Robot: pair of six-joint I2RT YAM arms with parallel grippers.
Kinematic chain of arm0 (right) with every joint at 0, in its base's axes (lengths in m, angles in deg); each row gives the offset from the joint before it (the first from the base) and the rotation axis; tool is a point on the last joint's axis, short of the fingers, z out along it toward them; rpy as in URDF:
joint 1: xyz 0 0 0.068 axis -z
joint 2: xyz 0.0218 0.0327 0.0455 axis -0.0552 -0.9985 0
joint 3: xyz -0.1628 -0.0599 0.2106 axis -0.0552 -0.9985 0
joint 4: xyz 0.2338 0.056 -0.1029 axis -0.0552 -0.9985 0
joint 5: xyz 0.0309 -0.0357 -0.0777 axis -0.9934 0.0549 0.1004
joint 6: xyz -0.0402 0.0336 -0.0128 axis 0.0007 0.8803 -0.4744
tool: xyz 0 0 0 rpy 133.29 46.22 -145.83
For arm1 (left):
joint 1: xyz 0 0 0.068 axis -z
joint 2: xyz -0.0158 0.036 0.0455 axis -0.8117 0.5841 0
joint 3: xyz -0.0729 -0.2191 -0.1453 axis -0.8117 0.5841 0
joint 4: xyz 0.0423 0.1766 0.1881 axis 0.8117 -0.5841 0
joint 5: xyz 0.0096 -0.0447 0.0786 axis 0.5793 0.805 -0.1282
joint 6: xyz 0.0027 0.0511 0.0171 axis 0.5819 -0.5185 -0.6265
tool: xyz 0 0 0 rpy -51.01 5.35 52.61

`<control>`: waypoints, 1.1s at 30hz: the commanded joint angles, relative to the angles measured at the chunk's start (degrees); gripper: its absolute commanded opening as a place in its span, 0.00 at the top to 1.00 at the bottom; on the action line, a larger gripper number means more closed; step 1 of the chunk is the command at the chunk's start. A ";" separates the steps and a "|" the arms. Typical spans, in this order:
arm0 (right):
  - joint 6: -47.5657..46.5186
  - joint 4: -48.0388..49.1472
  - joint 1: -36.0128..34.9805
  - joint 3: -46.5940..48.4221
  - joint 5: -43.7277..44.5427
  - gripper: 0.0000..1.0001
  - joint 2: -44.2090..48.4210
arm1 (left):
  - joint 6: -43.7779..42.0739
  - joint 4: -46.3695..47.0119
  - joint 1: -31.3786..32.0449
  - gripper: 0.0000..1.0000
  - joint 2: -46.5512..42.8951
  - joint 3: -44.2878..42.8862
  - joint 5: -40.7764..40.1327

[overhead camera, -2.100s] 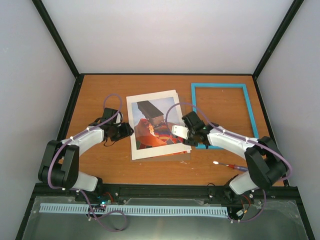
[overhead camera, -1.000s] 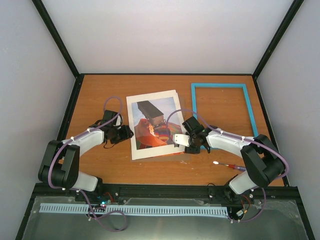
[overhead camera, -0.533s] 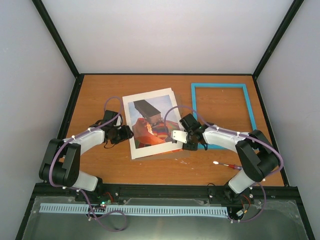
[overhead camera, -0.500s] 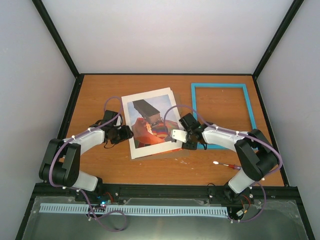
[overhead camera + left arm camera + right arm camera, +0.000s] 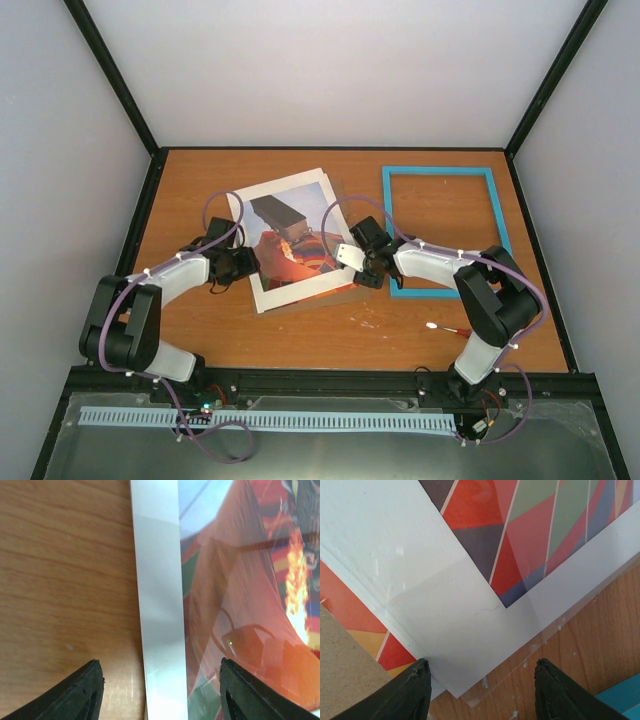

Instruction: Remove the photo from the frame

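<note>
The photo (image 5: 290, 248), a hot-air balloon print with a white border, lies tilted on the table left of centre, on a brown board and under a clear pane. The empty light-blue frame (image 5: 441, 172) lies flat at the right. My left gripper (image 5: 243, 263) is open at the photo's left edge; in the left wrist view (image 5: 162, 692) its jaws straddle the white border (image 5: 160, 605). My right gripper (image 5: 366, 263) is open at the photo's lower right corner; in the right wrist view (image 5: 482, 690) the paper corner (image 5: 470, 645) and the clear pane's edge (image 5: 555, 630) lie between its jaws.
A red-handled screwdriver (image 5: 455, 330) lies on the table near the right arm's base. The brown board (image 5: 340, 655) shows beside my right gripper's left finger. A corner of the blue frame (image 5: 625, 702) is close on the right. Black rails edge the table.
The photo stack has slid left and turned anticlockwise, its top edge now further back. My right gripper moved left with it. My left gripper stayed at the stack's left edge.
</note>
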 commanded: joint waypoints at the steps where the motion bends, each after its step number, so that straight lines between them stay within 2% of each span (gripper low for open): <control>1: 1.37 -0.33 -0.48 -1.02 -1.33 0.45 0.69 | 1.87 -0.04 -0.71 0.36 3.33 -4.76 -5.30; 10: 1.75 -0.65 -0.43 -2.55 -2.83 0.45 0.18 | 1.00 3.97 -5.00 0.42 12.36 -11.81 -2.63; 17: 2.12 -1.27 -0.47 -2.53 -3.89 0.45 -0.38 | -0.08 8.69 -5.63 0.51 15.53 -15.10 4.46; 25: 2.34 -1.32 -0.48 -2.62 -4.29 0.45 -1.12 | 1.68 12.11 -5.67 0.65 12.05 -15.46 6.65; 31: 2.56 -1.52 -0.44 -2.39 -4.34 0.45 -1.71 | 0.95 13.03 -5.68 0.67 12.31 -16.46 10.54; 33: 2.68 -1.75 -0.49 -2.23 -4.10 0.45 -1.60 | 1.71 9.83 -5.67 0.66 12.82 -17.39 7.35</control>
